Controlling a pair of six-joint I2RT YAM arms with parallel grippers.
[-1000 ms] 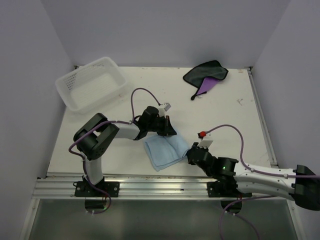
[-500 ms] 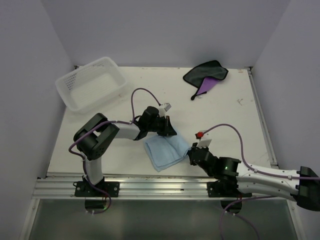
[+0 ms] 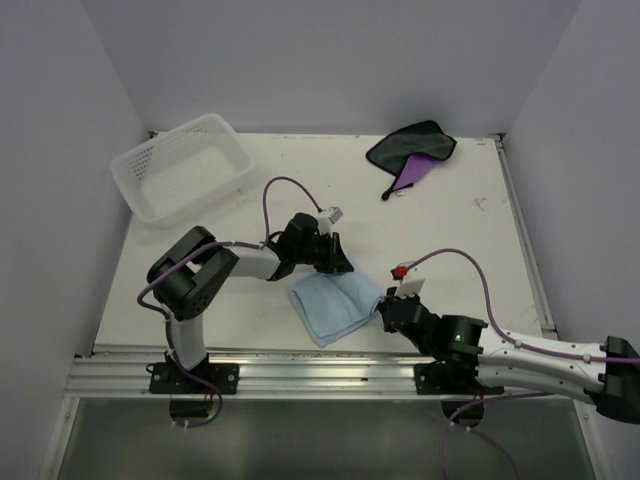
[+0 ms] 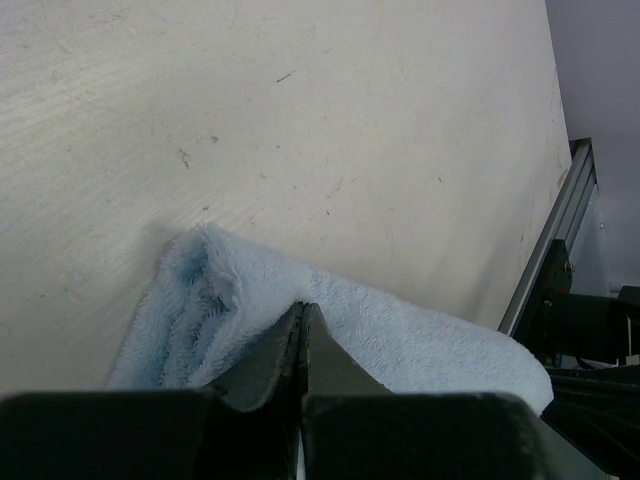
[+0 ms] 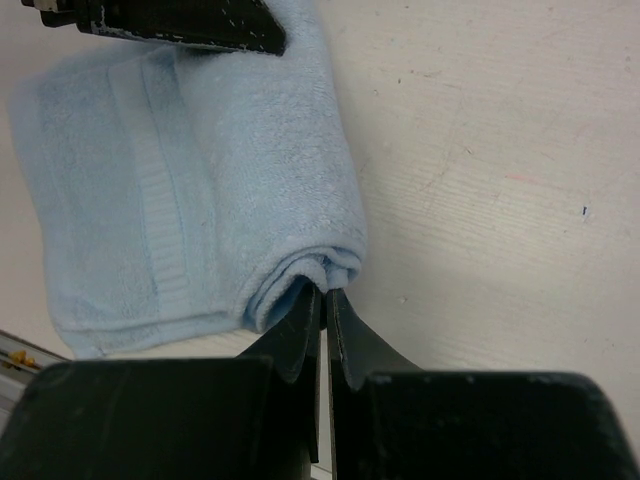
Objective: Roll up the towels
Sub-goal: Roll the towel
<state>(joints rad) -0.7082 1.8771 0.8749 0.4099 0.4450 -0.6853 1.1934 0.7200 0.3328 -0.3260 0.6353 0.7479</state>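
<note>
The blue towel lies folded near the table's front edge, where it lay a second ago. The left gripper has not moved, and its fingers are pressed together at the towel's far edge. The right gripper, fingers also together at the right corner, has slid slightly toward the front. The right gripper pinches cloth; whether the left one does cannot be told. The purple towel stays at the far side.

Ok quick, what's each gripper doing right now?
Left gripper: closed at the far edge of the light blue towel; whether it pinches cloth can't be told.
Right gripper: closed, pinching the same towel's folded edge.
</note>
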